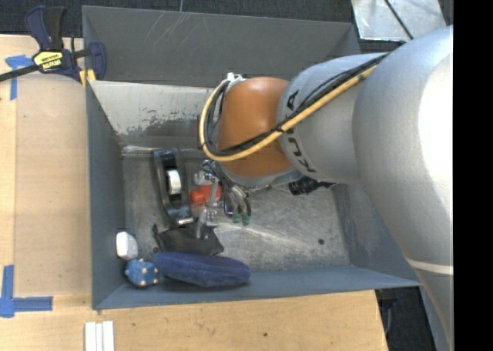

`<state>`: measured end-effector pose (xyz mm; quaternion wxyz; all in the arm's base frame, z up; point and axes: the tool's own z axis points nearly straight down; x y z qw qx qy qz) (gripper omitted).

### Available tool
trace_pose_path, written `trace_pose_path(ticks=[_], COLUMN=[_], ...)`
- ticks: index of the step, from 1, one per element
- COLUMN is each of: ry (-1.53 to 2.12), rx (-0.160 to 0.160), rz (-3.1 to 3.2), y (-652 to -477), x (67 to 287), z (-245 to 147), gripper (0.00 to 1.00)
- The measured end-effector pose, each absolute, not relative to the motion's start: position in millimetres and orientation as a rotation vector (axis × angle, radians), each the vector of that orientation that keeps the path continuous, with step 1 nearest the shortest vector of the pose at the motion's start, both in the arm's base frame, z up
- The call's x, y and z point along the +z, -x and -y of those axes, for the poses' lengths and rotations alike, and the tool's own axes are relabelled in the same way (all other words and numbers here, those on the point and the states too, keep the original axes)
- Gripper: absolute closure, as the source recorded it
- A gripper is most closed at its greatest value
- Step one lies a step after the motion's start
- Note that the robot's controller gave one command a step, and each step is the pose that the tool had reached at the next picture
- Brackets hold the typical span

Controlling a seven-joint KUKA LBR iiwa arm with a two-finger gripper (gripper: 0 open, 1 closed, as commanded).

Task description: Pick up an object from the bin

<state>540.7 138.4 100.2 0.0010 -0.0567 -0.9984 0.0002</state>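
Observation:
My gripper hangs low in the middle of the bin, under the arm's wrist. Just to its left lies a black tape dispenser with a white roll in it, close to the gripper or touching it. Right below the gripper a flat black piece rests on the floor. A dark blue soft toy with a lighter blue head lies along the bin's near wall, below the gripper.
A small white cap-like thing sits in the near left corner beside the toy's head. The arm with its orange cover and cables hides the bin's right half; bare grey floor shows to the gripper's lower right.

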Motion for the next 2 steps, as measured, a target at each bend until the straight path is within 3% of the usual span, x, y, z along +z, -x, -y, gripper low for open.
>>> trace_pose_path(ticks=[1,2], ry=[0.040,0.040], rx=[-0.006,-0.003], rz=[3.151,3.146], y=[-543.2,-544.8], x=[75.6,77.9], z=[-138.0,-138.3], gripper=[0.00,0.00])
